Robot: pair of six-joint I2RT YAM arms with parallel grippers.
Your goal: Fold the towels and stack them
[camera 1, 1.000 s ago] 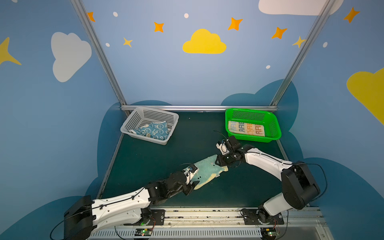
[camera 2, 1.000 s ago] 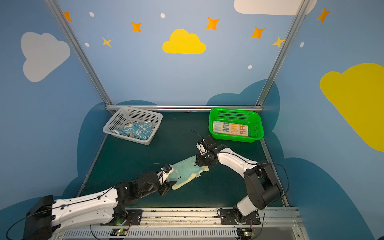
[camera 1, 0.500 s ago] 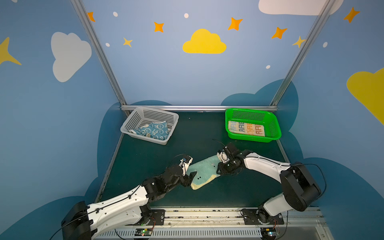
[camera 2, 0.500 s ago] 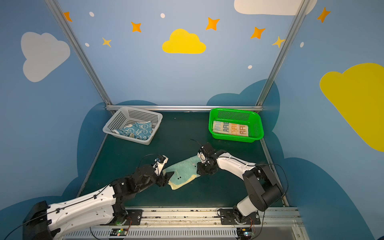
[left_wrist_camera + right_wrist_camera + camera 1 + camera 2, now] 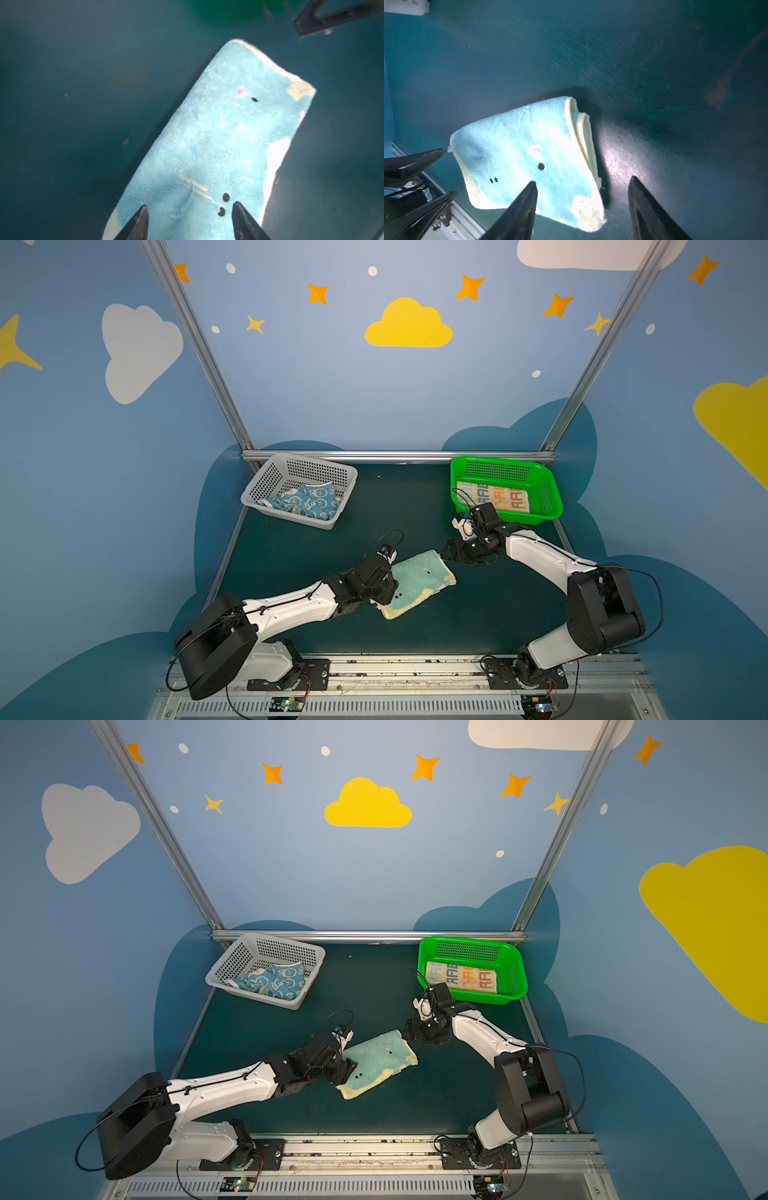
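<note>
Nearest the front edge, the left gripper (image 5: 390, 594) is reaching in low over the near-left end of the pale yellow towel with the teal face (image 5: 419, 578). In the left wrist view its two fingers (image 5: 137, 220) are standing apart with the cloth lying flat under and between them. The jaws are parted and are not pinching any fold that can be seen.

The towel is lying folded on the dark green worktop (image 5: 395, 510), roughly midway between the two arms, and is sitting at a slant. Its teal side is facing up and pale yellow edges are showing along the near and right sides. In the right wrist view, the towel (image 5: 519, 149) is showing doubled layers along one edge.

Just beyond the towel's far-right corner, the right gripper (image 5: 449, 551) is hovering close to the worktop. Its jaws are spread wide in the wrist view (image 5: 583, 181) and are holding nothing; one finger is overlapping the towel's edge there and bare worktop is showing between the two.

At the back left, the blue-and-cream rabbit towel (image 5: 309, 502) is lying rumpled in the grey basket (image 5: 266, 489). At the back right, the striped "RABBIT" towel (image 5: 496, 495) is lying flat in the green basket (image 5: 548, 497).
</note>
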